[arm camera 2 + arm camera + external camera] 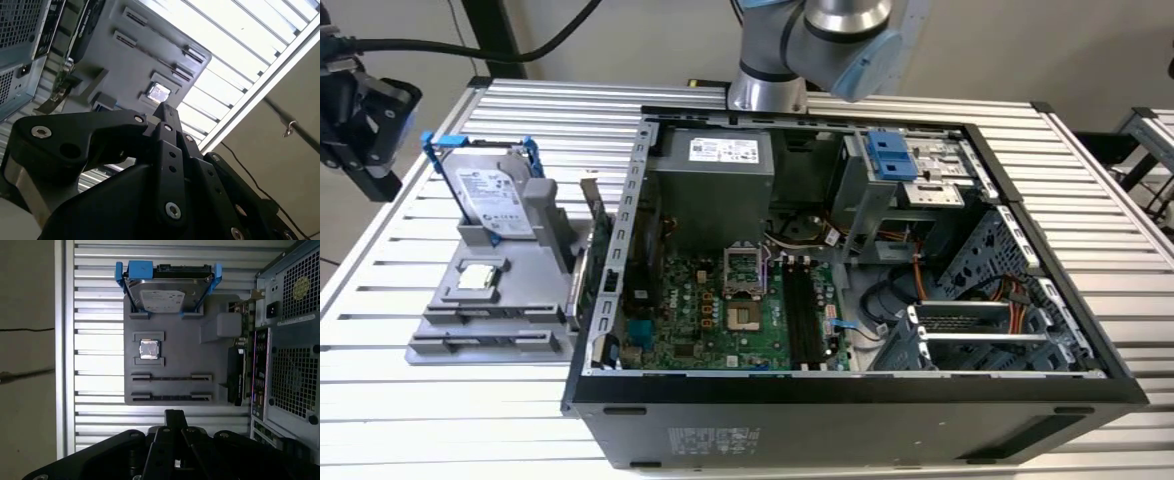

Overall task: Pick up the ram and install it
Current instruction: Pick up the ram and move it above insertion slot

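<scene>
Grey plastic parts tray (175, 355): the first wrist view looks straight down on its two long slots, which read as dark lines.
Open black computer case (854, 400): the exterior view looks inside, onto the green motherboard (707, 320).
Ram: cannot tell where it sits, tray slot or motherboard slot.
Black gripper (173, 414): hangs over the slatted metal table (95, 340), just off the tray's slotted end.
Jaws: pressed together, empty.
</scene>
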Action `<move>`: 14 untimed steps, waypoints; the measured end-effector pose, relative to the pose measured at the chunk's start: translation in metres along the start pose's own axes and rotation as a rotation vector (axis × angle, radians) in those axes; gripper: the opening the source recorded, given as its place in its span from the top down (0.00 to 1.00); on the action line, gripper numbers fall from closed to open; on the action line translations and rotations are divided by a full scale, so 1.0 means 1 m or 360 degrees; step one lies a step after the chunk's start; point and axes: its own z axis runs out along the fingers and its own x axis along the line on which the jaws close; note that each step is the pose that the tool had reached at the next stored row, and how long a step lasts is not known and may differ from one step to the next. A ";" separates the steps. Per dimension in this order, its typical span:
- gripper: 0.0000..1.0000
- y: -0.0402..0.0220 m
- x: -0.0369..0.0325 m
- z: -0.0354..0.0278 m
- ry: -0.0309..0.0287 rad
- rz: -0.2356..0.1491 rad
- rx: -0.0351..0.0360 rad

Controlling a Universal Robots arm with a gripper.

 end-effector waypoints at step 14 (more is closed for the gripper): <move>1.00 -0.0185 0.0000 -0.0009 0.00001 0.0000 0.0000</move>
